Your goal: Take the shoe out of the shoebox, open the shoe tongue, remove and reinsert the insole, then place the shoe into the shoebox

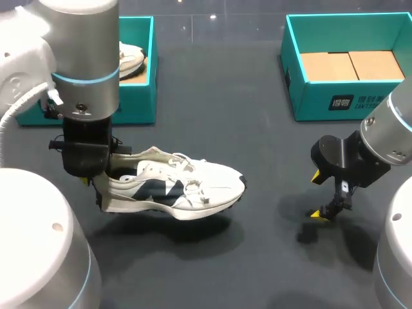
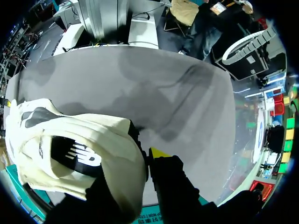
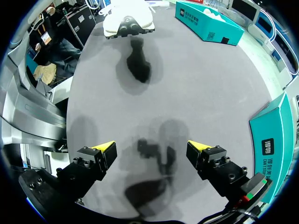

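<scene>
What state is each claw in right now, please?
Left claw: closed, holding the shoe by its heel.
Right claw: open, holding nothing.

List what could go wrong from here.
1. The left gripper holds the shoe by its heel alone, above the table; the toe end may sag, or the shoe may slip out.
2. The right gripper is open and apart from the shoe, so nothing would steady it.
</scene>
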You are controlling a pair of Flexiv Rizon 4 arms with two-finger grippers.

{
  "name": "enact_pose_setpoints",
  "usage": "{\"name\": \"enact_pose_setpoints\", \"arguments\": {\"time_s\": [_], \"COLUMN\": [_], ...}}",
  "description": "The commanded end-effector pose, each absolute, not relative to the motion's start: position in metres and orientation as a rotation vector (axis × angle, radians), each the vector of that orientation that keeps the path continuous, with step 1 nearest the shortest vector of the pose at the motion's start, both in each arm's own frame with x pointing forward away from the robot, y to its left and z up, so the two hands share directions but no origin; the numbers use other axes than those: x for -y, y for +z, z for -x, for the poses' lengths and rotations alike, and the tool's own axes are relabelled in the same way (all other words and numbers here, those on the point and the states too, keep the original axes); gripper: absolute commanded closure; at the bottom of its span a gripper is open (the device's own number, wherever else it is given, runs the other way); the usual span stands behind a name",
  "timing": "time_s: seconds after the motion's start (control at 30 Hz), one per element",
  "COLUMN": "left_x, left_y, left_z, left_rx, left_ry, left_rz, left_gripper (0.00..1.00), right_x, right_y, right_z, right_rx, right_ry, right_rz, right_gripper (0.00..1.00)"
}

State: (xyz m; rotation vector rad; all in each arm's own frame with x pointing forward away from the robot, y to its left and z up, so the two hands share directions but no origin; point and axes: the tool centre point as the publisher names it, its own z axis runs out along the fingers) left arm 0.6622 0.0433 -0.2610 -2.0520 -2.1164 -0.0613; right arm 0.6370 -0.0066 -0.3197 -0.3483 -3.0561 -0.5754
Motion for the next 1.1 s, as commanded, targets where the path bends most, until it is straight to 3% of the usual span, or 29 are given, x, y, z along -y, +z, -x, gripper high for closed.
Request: {"name": "enact_pose_setpoints", "arguments": {"time_s": [0.03, 1.1], "left_x": [-0.037, 0.056], "left_y": [-0.262, -0.343], "left_z": [-0.669, -0.685], "left_rx": [2.106, 2.114], "left_ry": [-0.061, -0.155], "left_rz": [2.040, 2.171], "left_gripper": [1.00, 1.00], "right_x": [0.007, 0.007], "right_y": [-0.320, -0.320], "right_z": [-0.636, -0.636], "right_rx": [3.058, 3.058], "right_ry": [-0.577, -0.577], "right_rz": [0.348, 0.348], "right_gripper": [0.00, 0.00]}}
